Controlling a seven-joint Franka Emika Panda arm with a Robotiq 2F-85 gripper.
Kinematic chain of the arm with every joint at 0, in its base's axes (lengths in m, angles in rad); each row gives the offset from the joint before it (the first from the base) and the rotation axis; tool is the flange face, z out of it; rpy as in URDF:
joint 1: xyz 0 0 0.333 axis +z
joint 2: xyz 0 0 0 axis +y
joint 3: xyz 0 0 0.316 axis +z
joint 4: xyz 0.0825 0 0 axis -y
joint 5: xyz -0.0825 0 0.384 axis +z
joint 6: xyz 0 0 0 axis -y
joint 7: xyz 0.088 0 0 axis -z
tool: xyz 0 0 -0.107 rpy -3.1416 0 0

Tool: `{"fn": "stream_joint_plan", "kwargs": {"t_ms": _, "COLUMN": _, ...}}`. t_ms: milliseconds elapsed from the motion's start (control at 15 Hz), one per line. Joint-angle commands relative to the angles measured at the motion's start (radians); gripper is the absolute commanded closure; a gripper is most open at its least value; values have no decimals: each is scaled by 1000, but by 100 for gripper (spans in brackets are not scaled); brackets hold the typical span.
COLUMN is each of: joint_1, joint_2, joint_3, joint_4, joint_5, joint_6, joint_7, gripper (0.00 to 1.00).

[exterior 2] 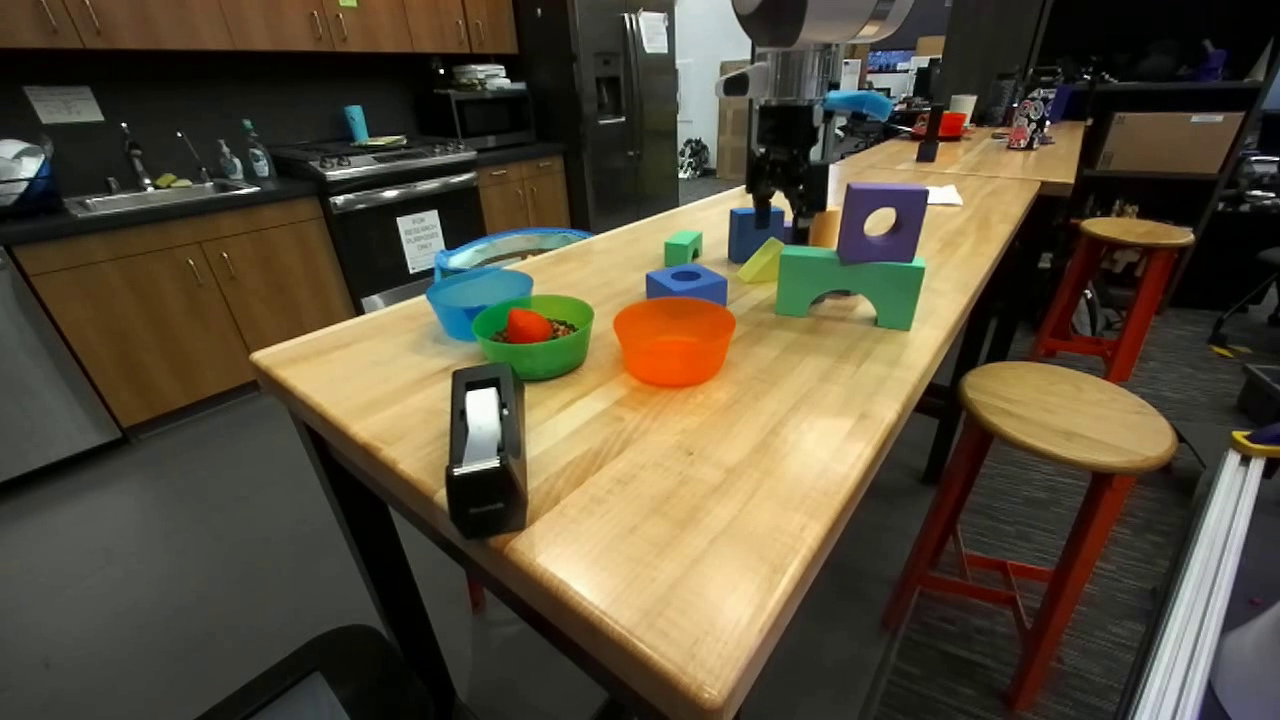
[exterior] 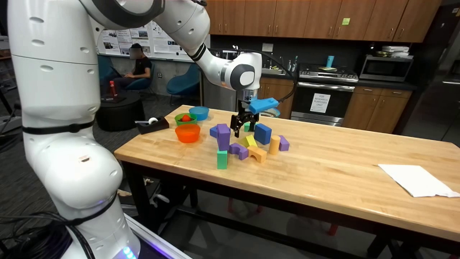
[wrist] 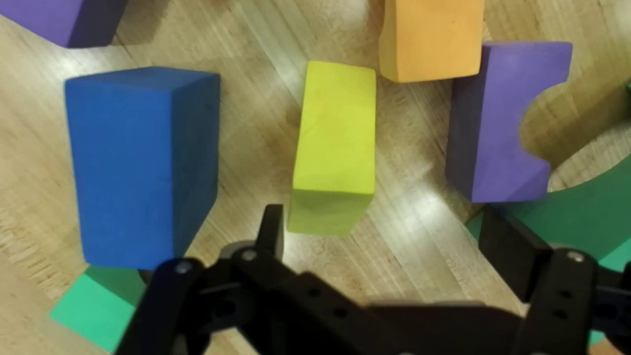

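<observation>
My gripper (wrist: 384,222) is open and empty, pointing down above the blocks; it also shows in both exterior views (exterior: 244,131) (exterior 2: 782,225). The yellow block (wrist: 337,138) is nearest, just ahead of the left finger in the wrist view, and apart from it. A large blue block (wrist: 128,167) stands left of it. A purple arch block (wrist: 512,113) and an orange block (wrist: 434,44) lie to the right. A green arch (exterior 2: 850,285) bears an upright purple block with a round hole (exterior 2: 880,195). A small green arch (exterior 2: 684,248) lies behind the large blue block.
A blue block with a hole (exterior 2: 686,285) lies near the orange bowl (exterior 2: 675,345). A green bowl (exterior 2: 545,355) holds a red item and brown bits, beside a blue bowl (exterior 2: 478,300). A tape dispenser (exterior 2: 487,500) stands at the table's end. White paper (exterior: 418,180) lies farther along.
</observation>
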Motion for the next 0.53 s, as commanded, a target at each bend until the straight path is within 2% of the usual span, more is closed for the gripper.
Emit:
{"fn": "stream_joint_plan", "kwargs": {"t_ms": 0, "joint_1": -18, "joint_2": 28, "joint_3": 16, "joint_4": 17, "joint_5": 3, "joint_6": 37, "joint_7": 27, "gripper": 0}}
{"fn": "stream_joint_plan", "kwargs": {"t_ms": 467, "joint_1": -32, "joint_2": 53, "joint_3": 17, "joint_4": 29, "joint_5": 2, "joint_6": 63, "joint_7": 43, "gripper": 0}}
